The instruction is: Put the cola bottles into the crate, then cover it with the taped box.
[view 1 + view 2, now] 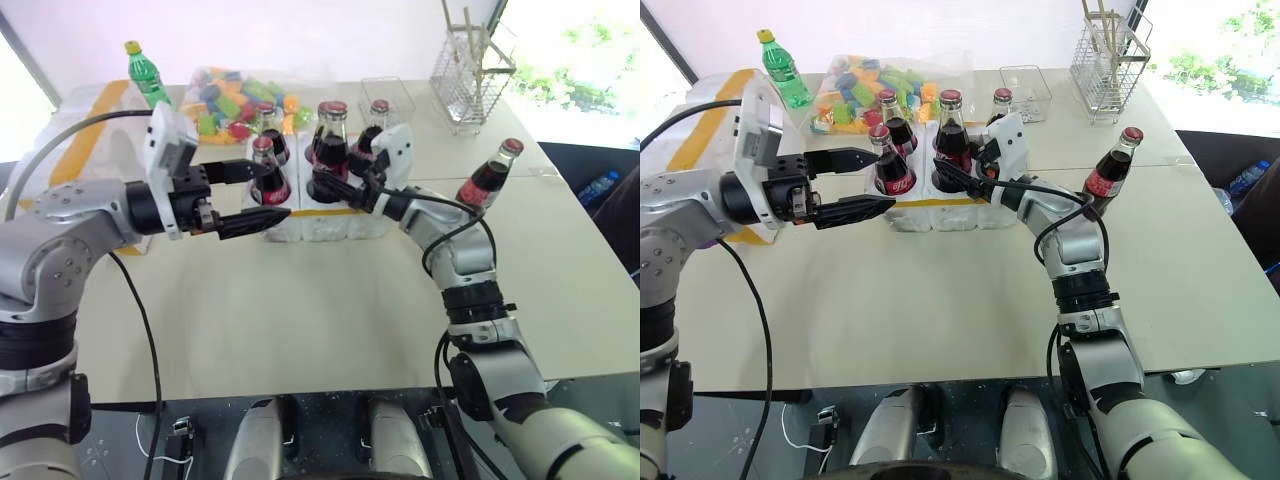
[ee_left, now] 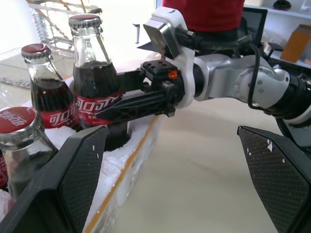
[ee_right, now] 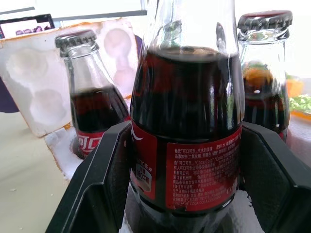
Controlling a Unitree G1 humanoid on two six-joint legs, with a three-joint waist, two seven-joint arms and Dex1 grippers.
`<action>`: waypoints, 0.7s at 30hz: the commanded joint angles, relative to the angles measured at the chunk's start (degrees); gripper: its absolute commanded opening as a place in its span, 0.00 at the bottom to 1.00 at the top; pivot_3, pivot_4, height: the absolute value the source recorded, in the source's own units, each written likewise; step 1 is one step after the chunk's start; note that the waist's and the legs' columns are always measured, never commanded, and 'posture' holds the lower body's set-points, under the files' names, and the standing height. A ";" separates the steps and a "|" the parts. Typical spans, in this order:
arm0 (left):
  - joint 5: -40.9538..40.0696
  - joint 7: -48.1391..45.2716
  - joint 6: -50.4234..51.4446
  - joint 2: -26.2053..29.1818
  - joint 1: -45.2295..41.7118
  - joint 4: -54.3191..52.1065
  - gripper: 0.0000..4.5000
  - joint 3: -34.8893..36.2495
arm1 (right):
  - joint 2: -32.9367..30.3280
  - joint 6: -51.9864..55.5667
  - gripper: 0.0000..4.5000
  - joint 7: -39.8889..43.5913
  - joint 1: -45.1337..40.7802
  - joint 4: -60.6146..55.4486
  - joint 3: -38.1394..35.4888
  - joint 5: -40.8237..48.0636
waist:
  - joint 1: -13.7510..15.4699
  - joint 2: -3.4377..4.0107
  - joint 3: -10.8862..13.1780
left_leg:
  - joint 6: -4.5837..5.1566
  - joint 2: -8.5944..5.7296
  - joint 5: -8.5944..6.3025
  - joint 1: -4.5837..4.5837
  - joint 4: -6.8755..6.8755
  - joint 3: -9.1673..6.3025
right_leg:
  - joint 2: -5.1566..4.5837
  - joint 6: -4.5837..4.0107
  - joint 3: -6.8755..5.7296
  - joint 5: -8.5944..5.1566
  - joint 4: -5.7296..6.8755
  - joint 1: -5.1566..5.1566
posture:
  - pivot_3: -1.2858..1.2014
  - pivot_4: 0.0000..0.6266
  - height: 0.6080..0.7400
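Bare table (image 1: pixel 940 300) before crate (image 1: pixel 940 215); bottles (image 1: pixel 892 165) crowding wells

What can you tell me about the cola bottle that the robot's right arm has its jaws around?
The gripped cola bottle is small, clear glass, filled with dark cola up to the neck, with a red cap and a red label printed in white. It stands upright in a front well of the white foam crate, other cola bottles beside and behind it. The right gripper has its black jaws shut on the labelled lower body, one on each side.

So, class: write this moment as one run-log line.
right gripper: shut on cola bottle in crate | left gripper: open, holding nothing | one bottle on table | taped box not yet placed
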 commanded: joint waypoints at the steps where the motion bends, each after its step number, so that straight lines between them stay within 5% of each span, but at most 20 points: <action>1: 0.24 -0.33 -1.19 -0.08 -1.19 -0.57 1.00 0.15 | 1.21 -3.82 0.58 -1.24 -0.64 -0.96 -1.23 0.35 | -0.08 0.00 0.00 | 0.00 0.00 0.00 0.00 0.00 0.00 | 0.00 0.00 0.00 0.00 0.00 0.00 | 0.52 0.24 0.97; 6: 0.15 -0.13 -0.93 0.07 -1.53 -0.61 1.00 0.15 | 0.03 -4.54 0.58 -1.47 0.09 2.36 2.30 -4.01 | -0.09 -0.01 -0.01 | 0.00 0.01 0.00 0.01 0.00 0.00 | 0.00 0.00 0.00 0.00 0.00 0.00 | 0.52 0.24 0.97; 10: 0.10 -0.31 -0.73 0.45 -1.07 -0.86 1.00 0.27 | -1.06 -3.23 0.97 0.36 1.09 0.64 3.90 -4.66 | -0.05 -0.02 -0.01 | 0.00 0.05 0.00 0.10 0.01 -0.02 | 0.00 0.00 0.00 0.00 -0.02 0.08 | 0.52 0.24 0.97; 21: 0.08 -0.33 -0.66 -0.54 -0.97 -0.97 1.00 -0.90 | -9.66 6.27 0.99 2.57 0.93 -14.68 -1.04 -0.29 | 0.15 -0.01 -0.01 | 0.00 0.06 0.00 0.07 0.03 -0.04 | -0.03 0.00 0.00 0.00 -0.02 0.07 | 0.52 0.24 0.97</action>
